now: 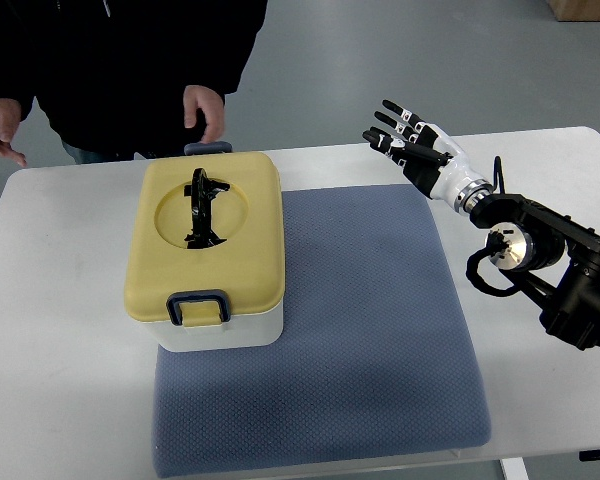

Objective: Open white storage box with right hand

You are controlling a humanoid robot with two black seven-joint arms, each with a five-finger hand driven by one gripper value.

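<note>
The right hand [408,140] hovers at upper right of the frame, fingers spread, holding nothing. The white storage box [212,250] sits well apart to its left on the blue mat [370,330], yellow lid [205,235] closed, long axis running top to bottom, latch [198,306] at its lower end.
</note>
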